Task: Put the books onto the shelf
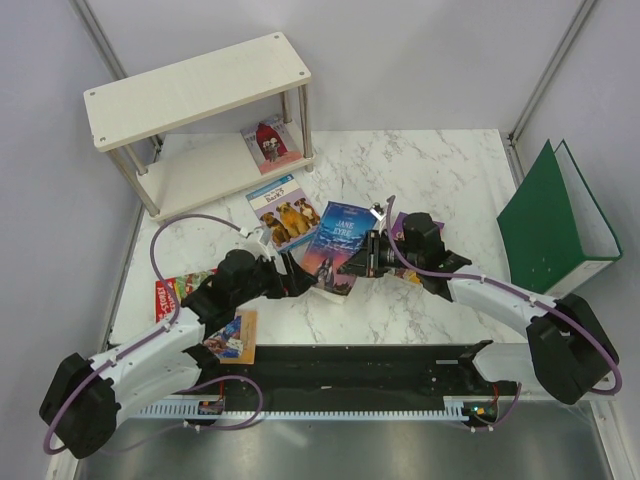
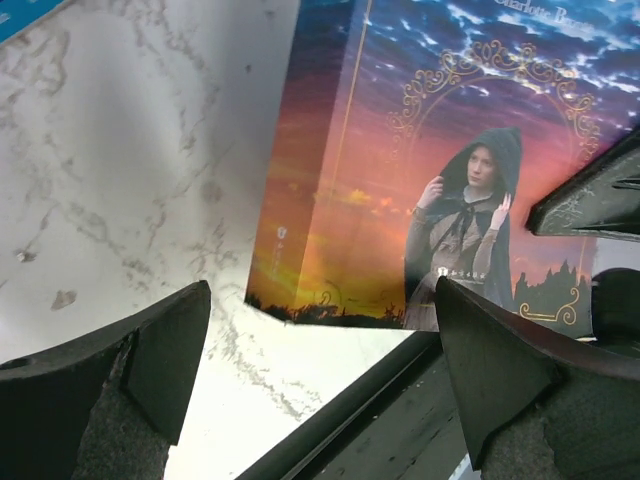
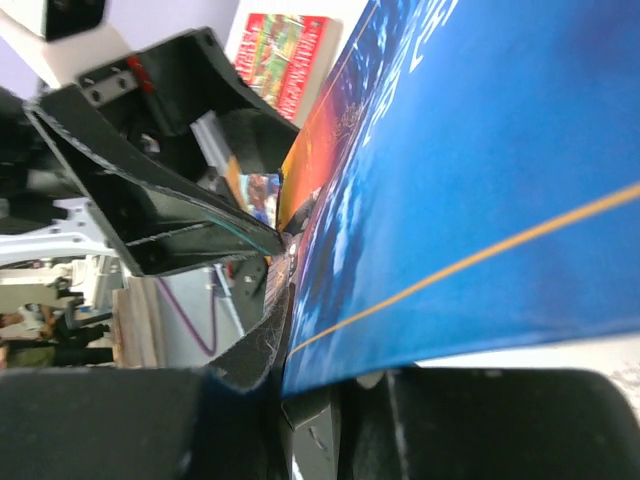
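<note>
Shelf (image 1: 200,90): far left; a shelved book (image 1: 268,140) seems to sit on its lower board.
Still to shelve: red book (image 1: 170,293), orange book (image 1: 235,338), dogs book (image 1: 285,212), Jane Eyre (image 1: 335,245), all but the last on the table.
Left gripper (image 2: 322,285): wide open, empty, at Jane Eyre's near corner.
Right gripper (image 1: 368,250): pinched on Jane Eyre's right edge.
Binder (image 1: 555,215): green, far right.
Table (image 1: 440,170): white marble; grey walls around.

The overhead camera hung high behind both arms (image 1: 150,360), looking down on the whole tabletop (image 1: 440,170) with the shelf (image 1: 195,90) far left. The left wrist camera sat low and close, peering between its own fingers (image 2: 120,370) at the Jane Eyre book (image 2: 400,200). The right wrist camera was nearly pressed against that same cover, which all three views shared.
</note>
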`<state>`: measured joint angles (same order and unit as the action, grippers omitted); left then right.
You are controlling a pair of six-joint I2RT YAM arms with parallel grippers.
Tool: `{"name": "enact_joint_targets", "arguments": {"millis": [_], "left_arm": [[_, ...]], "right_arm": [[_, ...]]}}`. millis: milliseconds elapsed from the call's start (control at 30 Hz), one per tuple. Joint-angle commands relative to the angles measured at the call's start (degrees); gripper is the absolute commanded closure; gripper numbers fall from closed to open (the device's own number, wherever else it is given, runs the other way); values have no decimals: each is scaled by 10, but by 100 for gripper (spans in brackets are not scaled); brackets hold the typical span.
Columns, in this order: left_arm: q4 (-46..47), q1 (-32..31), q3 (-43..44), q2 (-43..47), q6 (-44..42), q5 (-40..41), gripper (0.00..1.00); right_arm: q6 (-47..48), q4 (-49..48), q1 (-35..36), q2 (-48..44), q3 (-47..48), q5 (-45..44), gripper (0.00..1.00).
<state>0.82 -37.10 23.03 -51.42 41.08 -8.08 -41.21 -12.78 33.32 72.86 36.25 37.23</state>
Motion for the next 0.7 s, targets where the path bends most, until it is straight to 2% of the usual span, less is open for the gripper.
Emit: {"name": "enact_joint_targets", "arguments": {"millis": [0, 133, 233, 267, 333, 367, 433, 500, 567, 600, 667], "left_arm": [[129, 1, -33, 8, 33, -37, 0], [182, 1, -44, -12, 50, -45, 1], [201, 1, -41, -23, 52, -50, 13], [205, 1, -41, -28, 52, -51, 29], [221, 1, -41, -35, 55, -53, 42], [225, 1, -40, -42, 58, -56, 56], [226, 1, -40, -46, 62, -56, 69], [226, 1, -42, -43, 69, -53, 97], [226, 1, -44, -39, 70, -52, 98], [224, 1, -42, -33, 70, -54, 98], [200, 1, -28, -28, 59, -59, 98]], "right_arm": [[-27, -175, 0, -17, 29, 73, 100], [-64, -221, -1, -11, 8, 79, 100], [-77, -240, -1, -12, -2, 78, 100], [-81, -247, -1, -10, -4, 79, 100], [-87, -259, -1, -5, -7, 84, 100], [-89, -261, -1, -1, -7, 86, 100], [-92, -266, -1, 1, -9, 89, 100], [-86, -254, -2, 2, -10, 85, 100], [-78, -239, -1, 1, -9, 73, 98], [-65, -212, -2, 0, -7, 67, 90], [-42, -170, -3, -2, -1, 50, 82]]}}
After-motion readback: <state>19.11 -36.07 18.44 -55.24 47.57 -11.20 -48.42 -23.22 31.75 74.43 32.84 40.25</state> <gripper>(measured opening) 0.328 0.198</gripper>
